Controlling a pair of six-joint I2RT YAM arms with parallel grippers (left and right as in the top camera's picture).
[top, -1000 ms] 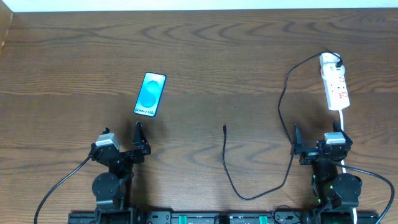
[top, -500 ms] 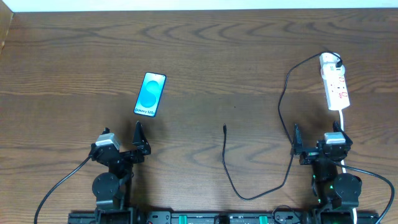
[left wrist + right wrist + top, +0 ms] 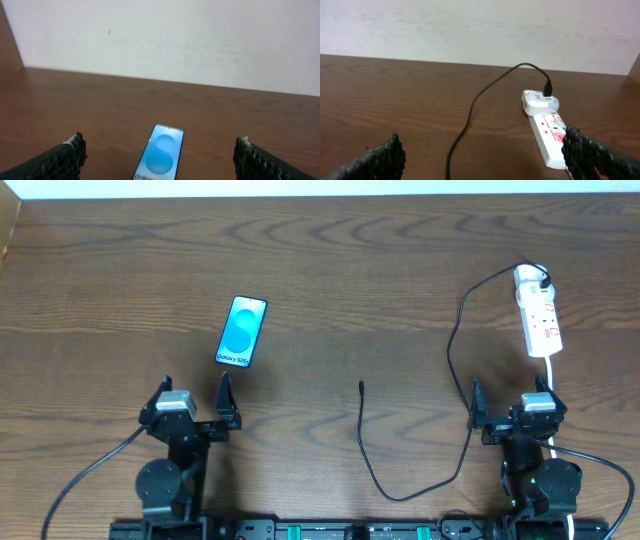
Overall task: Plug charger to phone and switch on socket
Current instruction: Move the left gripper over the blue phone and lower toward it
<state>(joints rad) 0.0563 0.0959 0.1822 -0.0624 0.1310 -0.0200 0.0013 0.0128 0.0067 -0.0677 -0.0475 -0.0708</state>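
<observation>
Left tool: jaws wide, empty; newly swung square onto the phone, flat on your desk just ahead. Right tool: spread, empty, below the socket. Charger tip: mid-desk, unplugged. Likely you start with the phone.

Dark wood-grain table, plain white wall behind, even light

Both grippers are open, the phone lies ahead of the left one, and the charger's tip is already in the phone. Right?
No: overhead, the charger tip lies bare on the table, well apart from the phone. The rest holds.
</observation>
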